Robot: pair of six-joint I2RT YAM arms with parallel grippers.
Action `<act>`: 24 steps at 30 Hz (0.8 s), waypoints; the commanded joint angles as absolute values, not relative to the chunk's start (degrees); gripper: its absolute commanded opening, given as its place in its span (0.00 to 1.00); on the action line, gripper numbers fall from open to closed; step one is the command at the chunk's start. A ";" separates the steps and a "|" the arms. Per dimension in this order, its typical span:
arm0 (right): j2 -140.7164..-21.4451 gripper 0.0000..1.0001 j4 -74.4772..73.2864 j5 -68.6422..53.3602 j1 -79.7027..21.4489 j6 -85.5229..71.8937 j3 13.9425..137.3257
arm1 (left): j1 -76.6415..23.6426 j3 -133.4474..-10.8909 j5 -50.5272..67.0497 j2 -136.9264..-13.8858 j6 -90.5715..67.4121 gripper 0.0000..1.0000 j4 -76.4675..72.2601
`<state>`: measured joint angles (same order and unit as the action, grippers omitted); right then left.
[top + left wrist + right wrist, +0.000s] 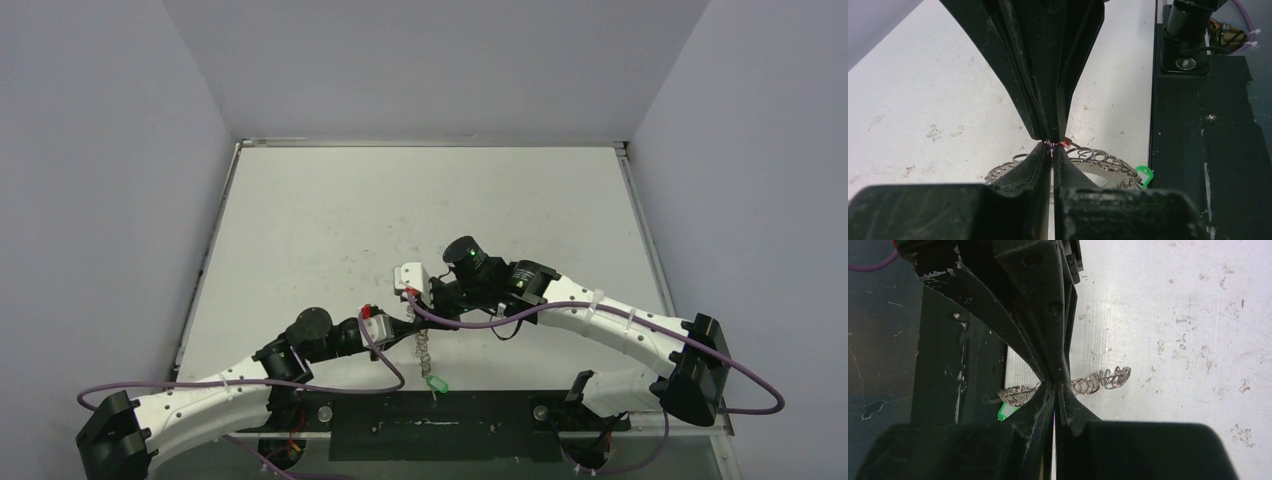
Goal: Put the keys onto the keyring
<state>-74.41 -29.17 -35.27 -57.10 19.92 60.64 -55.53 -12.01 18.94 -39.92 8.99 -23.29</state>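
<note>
Near the front edge of the table (400, 200), the keyring (424, 345) stands on edge, with the green key (436, 383) at its near end. The right claw (1054, 386) is clamped tight on the ring. The left claw (1051, 150) meets it tip to tip, pinched to a slit, with a red tag (1050, 144) peeking out at the tips.

Robotics lab test cell: bare white table (330, 210) w/ grey walls (100, 200), 2 bolted arms (600, 312).

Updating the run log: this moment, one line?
left hand: closed tip to tip with right | right hand: gripping keyring | green key: beside keyring
</note>
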 commanded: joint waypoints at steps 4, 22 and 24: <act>-73.50 0.00 -26.37 -34.59 -57.29 19.29 62.43 | -55.72 -13.23 18.30 -37.27 9.35 0.00 -24.34; -72.17 0.00 -25.28 -34.20 -53.09 17.67 57.73 | -55.72 -11.48 15.48 -31.47 8.96 0.00 -20.56; -72.60 0.00 -25.16 -34.34 -53.12 17.59 57.51 | -55.72 -11.48 15.46 -31.34 8.94 0.00 -20.76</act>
<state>-73.38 -26.41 -35.59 -54.00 17.74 58.19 -55.53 -10.85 15.66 -32.32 9.19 -19.42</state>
